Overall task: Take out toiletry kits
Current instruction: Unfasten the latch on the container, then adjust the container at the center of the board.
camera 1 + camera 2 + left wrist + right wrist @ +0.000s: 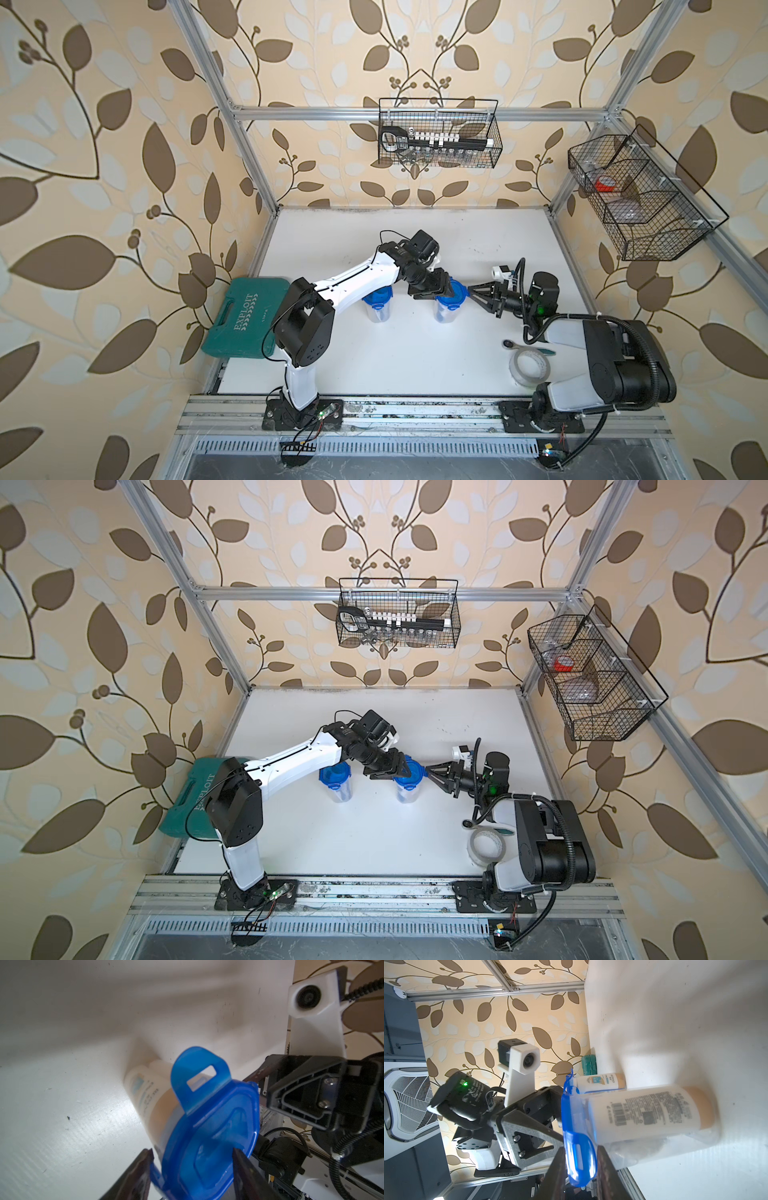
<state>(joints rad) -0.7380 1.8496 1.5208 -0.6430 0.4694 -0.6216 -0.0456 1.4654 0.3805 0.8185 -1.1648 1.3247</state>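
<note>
Closest to the left wrist camera is the blue lid, which sits on a clear jar standing upright on the white table. One tab of the lid is flipped up. The left gripper has its fingers part open at the lid, one over its top and one past the rim. The right gripper is at the opposite side. Its jaws stand narrow around another tab, but I cannot tell if they press it. Inside this jar is a white bottle with an orange-yellow end. A second jar, closed too, stands near, under the left arm, and holds a second bottle.
</note>
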